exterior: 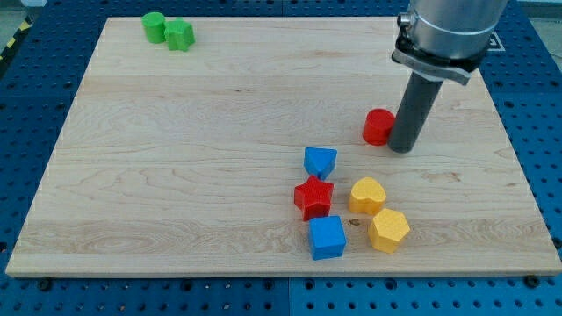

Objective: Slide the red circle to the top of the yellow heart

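Note:
The red circle (pixel 378 127) lies on the wooden board at the view's right of centre. My tip (pixel 401 148) stands right next to it on its right side, touching or nearly touching it. The yellow heart (pixel 367 195) lies below the red circle, toward the view's bottom, a block's width or so away from it. The rod rises from the tip to the arm's grey body at the view's top right.
Near the yellow heart lie a blue triangle (pixel 320 161), a red star (pixel 313 197), a blue cube (pixel 327 237) and a yellow hexagon (pixel 388 230). Two green blocks (pixel 169 31) sit at the view's top left. The board's right edge (pixel 514 167) is near the rod.

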Robot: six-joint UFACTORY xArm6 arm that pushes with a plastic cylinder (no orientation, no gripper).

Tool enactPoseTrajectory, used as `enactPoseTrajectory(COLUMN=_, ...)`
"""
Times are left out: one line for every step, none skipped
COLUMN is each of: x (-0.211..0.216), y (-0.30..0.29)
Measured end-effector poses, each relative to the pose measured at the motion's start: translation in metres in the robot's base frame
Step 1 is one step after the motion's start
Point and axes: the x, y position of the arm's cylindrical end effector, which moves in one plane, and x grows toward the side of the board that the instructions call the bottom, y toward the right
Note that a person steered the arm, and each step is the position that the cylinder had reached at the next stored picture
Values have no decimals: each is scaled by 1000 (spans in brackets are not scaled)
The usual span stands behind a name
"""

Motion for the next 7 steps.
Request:
enactPoseTrajectory(x=-30, y=0)
enactPoseTrajectory(x=-66, y=0)
enactPoseTrajectory(x=-74, y=-7)
enactPoseTrajectory(x=-68, y=-16)
enactPoseTrajectory(x=-43, y=-17)
enactPoseTrajectory(x=-32, y=-22)
enactPoseTrajectory(x=-23, y=-37)
